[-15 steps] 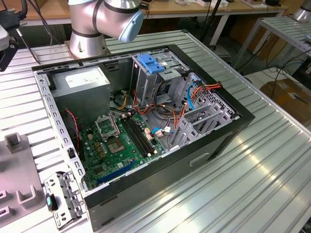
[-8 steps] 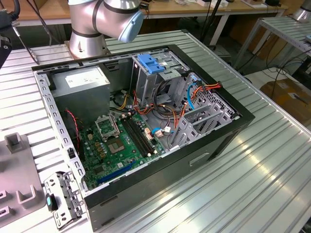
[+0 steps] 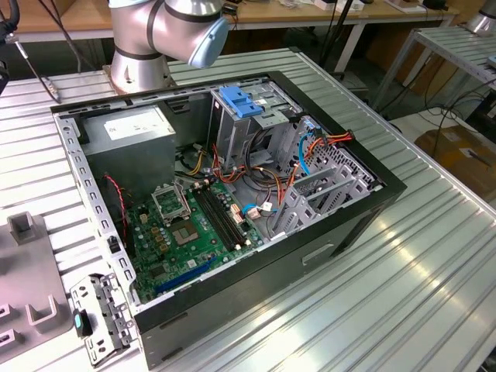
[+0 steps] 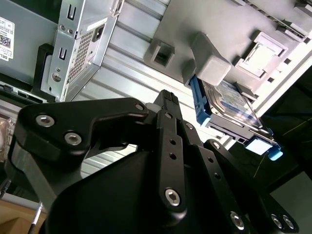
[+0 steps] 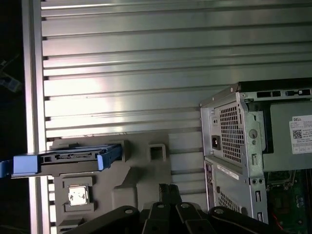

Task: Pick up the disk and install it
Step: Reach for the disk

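The disk (image 5: 68,158) stands on its edge in a slot of a grey holder (image 5: 141,170) on the ribbed metal table, blue rails along its sides. In the second wrist view the disk (image 4: 228,103) shows its silver face beside a grey block of the holder (image 4: 195,29). My gripper (image 5: 168,189) hangs above the holder, a short way from the disk and not touching it. Its black fingers stand close together with nothing between them. In the second wrist view the gripper (image 4: 168,96) is seen from the side.
An open computer case (image 3: 232,194) lies on the table, with a green motherboard (image 3: 194,232), a blue-handled drive cage (image 3: 244,105) and a grey power supply (image 3: 128,128). The arm's base (image 3: 147,46) stands behind it. A small metal bracket (image 3: 97,318) lies at the exterior view's left.
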Available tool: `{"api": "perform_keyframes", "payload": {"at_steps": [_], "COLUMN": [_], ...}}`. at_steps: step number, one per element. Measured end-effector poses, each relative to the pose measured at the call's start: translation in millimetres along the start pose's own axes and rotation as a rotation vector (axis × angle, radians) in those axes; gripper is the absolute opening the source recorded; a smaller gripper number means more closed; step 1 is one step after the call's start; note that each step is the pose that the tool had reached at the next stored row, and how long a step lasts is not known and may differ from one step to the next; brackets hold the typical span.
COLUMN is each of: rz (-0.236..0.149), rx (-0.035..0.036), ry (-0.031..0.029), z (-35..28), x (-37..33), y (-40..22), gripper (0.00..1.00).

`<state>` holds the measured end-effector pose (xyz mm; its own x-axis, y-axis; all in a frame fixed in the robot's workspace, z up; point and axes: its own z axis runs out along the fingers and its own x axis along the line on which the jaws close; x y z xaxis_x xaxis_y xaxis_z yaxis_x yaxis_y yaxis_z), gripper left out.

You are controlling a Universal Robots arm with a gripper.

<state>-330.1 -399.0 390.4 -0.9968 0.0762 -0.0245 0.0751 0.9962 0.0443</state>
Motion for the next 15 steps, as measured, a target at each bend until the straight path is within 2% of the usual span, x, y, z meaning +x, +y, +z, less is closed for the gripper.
{"api": "perform_keyframes", "payload": {"at_steps": [15], "rz": [0.000], "rx": [0.0000], "ry": [0.0000], "z": [-0.3], "x": [19.8], "y": [-1.5], "gripper": [0.11]}}
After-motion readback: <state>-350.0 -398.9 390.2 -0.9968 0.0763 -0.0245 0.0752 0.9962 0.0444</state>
